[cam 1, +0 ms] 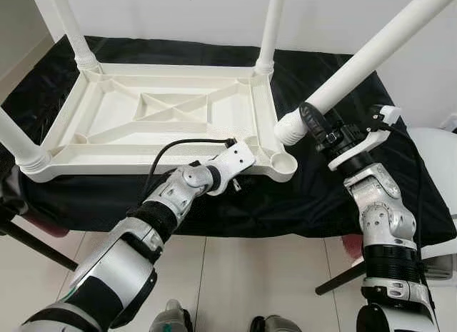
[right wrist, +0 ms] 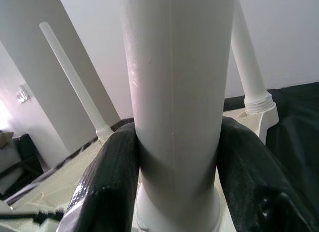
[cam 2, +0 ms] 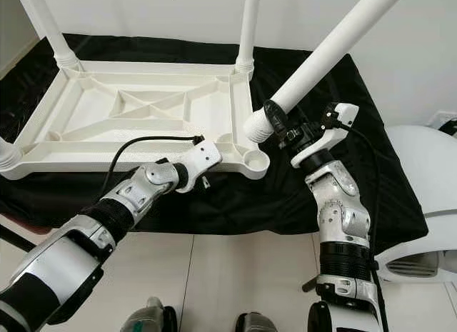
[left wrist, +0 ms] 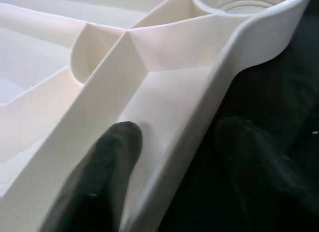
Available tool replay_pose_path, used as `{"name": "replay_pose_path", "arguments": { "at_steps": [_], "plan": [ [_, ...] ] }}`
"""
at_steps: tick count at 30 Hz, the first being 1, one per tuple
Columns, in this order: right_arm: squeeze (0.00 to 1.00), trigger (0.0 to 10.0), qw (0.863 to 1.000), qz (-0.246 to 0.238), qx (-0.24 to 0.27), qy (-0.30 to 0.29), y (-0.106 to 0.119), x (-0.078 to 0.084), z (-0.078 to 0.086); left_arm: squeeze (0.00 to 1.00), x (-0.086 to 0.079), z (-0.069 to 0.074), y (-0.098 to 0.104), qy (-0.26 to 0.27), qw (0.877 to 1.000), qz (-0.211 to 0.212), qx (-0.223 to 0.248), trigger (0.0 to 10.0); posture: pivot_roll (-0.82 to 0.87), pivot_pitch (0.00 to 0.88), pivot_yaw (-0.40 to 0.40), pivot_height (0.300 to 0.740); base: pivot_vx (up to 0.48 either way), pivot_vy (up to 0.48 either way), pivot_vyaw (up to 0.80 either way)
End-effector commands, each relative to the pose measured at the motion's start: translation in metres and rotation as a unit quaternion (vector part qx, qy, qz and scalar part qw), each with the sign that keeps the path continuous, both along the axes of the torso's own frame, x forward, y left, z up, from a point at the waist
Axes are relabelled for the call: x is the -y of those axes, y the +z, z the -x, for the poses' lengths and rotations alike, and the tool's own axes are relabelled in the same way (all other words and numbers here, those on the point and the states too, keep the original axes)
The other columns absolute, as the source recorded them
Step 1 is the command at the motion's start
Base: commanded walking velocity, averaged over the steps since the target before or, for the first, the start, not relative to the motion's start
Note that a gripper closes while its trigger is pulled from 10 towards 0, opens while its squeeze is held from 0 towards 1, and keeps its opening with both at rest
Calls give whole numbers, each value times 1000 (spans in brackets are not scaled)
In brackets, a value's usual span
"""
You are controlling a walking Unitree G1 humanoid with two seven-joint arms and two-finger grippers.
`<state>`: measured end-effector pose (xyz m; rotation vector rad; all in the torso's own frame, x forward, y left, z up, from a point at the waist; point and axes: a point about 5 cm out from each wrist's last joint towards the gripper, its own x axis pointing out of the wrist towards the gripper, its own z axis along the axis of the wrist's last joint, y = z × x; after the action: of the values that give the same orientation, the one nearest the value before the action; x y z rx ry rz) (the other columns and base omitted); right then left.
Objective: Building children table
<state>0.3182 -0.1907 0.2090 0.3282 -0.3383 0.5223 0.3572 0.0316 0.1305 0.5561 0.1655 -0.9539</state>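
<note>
Upturned white tabletop (cam 1: 171, 114) on a black cloth (cam 1: 321, 196), three legs fitted, one loose.
The right gripper (cam 1: 308, 122) clasps the fourth leg (cam 1: 378, 50), tilted beside the empty corner socket (cam 1: 284, 163); the left gripper (left wrist: 174, 157) straddles the tabletop's edge, fingers parted.

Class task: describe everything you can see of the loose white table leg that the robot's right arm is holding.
The loose table leg is a smooth white plastic tube with a wider collar at its lower end. It slants, not upright, collar just above the tabletop's empty corner socket, not yet seated. The right gripper clamps it near the collar, one black finger on each side.
</note>
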Motion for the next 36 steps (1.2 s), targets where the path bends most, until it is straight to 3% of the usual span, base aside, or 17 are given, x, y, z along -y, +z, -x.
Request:
{"name": "replay_pose_path", "arguments": {
  "at_steps": [1, 9, 10, 11, 17, 25, 36],
  "plan": [
    [0, 10000, 1000, 12, 3, 4, 1, 0, 2, 0, -3, 3, -12, -4, 1000, -13, -27, 0, -51, 39, 23, 740, 0, 0, 0],
    [0, 10000, 997, 72, -29, -18, -18, 11, 7, 0, -7, 0, -11, -11, 1000, -9, -25, 0, -60, 32, 28, 740, 0, 0, 0],
    [0, 10000, 995, 87, -33, -22, -21, 13, 8, 0, -8, 0, -11, -16, 999, -14, -24, 1686, -60, 32, 28, 740, 0, 0, 0],
    [0, 10000, 994, 99, -35, -23, -23, 14, 8, 0, -8, 1, -12, -24, 999, -21, -24, 10000, -59, 35, 28, 740, 0, 0, 0],
    [0, 10000, 989, 138, -36, -27, -26, 21, 6, 0, -12, 0, -12, -28, 999, -28, -25, 10000, -52, 49, 17, 740, 0, 0, 0],
    [0, 10000, 991, 130, -28, -30, -23, 24, 1, 0, -15, -1, -10, -36, 999, -25, -20, 10000, -37, 60, 4, 740, 0, 0, 0],
    [0, 10000, 993, 120, -19, 11, -22, 12, -10, 0, -9, 6, -7, -78, 997, -17, -16, 10000, -11, 72, -16, 740, 0, 0, 0]
  ]
}}
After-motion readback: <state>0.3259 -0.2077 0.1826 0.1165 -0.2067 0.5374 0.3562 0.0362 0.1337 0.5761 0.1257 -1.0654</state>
